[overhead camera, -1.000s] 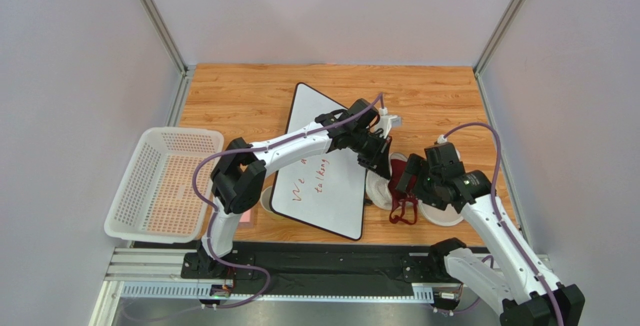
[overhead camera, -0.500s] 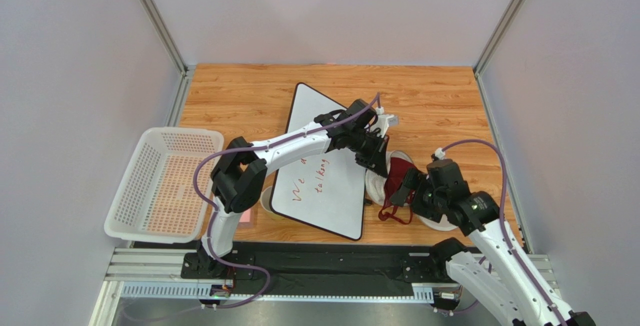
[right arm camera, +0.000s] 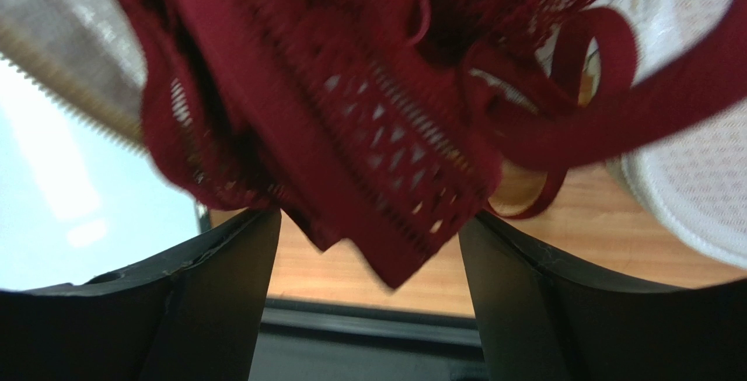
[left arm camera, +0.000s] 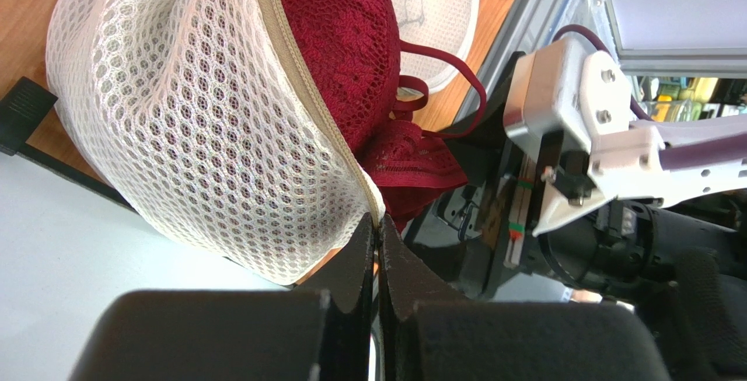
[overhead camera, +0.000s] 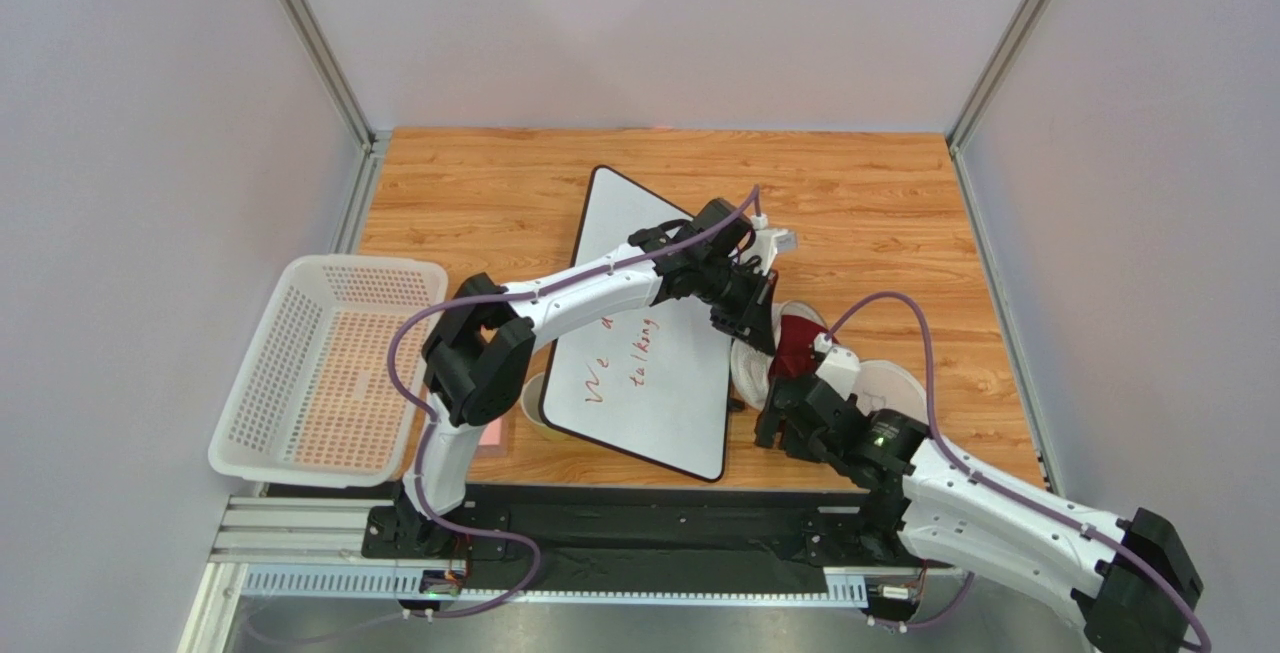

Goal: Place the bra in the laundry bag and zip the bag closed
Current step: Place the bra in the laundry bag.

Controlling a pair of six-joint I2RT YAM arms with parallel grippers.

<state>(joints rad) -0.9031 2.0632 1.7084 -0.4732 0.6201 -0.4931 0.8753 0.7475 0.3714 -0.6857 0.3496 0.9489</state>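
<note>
The white mesh laundry bag [left arm camera: 193, 110] lies on its side by the whiteboard, its mouth open. My left gripper [left arm camera: 377, 228] is shut on the bag's zipper rim and holds the mouth up; it also shows in the top view [overhead camera: 756, 326]. The maroon bra [left arm camera: 346, 40] is partly inside the bag, with a lace band and straps hanging out of the mouth. My right gripper [right arm camera: 368, 254] is open just below and in front of the mouth, and the hanging bra [right arm camera: 368, 127] sits between its jaws. The bag's disc lid [overhead camera: 890, 383] lies flat to the right.
A whiteboard [overhead camera: 646, 338] with red writing lies under the left arm, touching the bag. A white perforated basket [overhead camera: 323, 368] stands at the left. The table's near edge and black rail [overhead camera: 676, 511] are just on the near side of my right gripper. Grey walls enclose the table.
My right arm has dropped low and swung left and nearer, from the bag's right side to in front of its mouth. The bra's hanging part moved with it. The left gripper kept still.
</note>
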